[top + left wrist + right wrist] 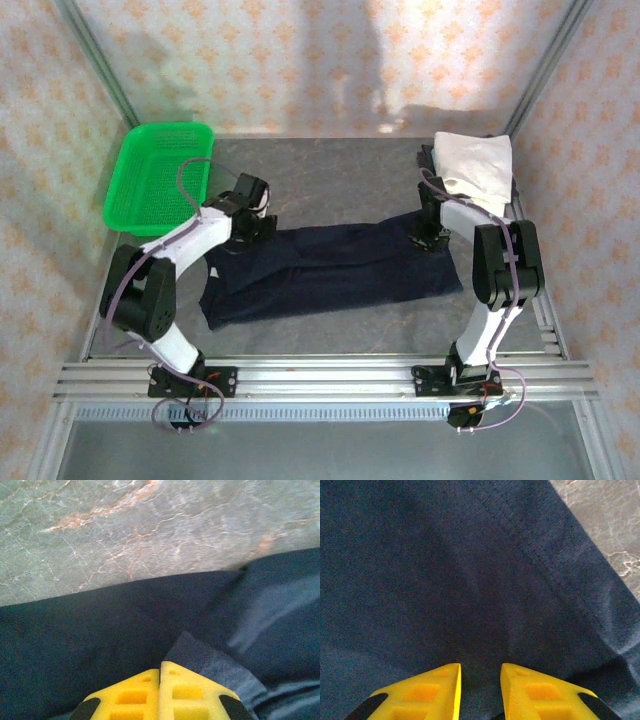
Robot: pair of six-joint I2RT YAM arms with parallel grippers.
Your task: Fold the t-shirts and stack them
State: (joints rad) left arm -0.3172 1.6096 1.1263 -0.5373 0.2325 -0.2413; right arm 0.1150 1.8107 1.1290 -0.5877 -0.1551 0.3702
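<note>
The marbled table (330, 185) bears a navy t-shirt (330, 270), a white t-shirt (478, 165) and a green basket (160, 185).

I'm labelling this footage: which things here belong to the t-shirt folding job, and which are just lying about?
For the job: navy t-shirt; folded white t-shirt.
Lying about: green basket.

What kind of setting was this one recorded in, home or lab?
Most likely a lab test cell, not a home: the left arm and right arm are bolted to an aluminium rail, patterned panels wall in a stone-look table, and a navy t-shirt, white t-shirt and green basket sit as props.
</note>
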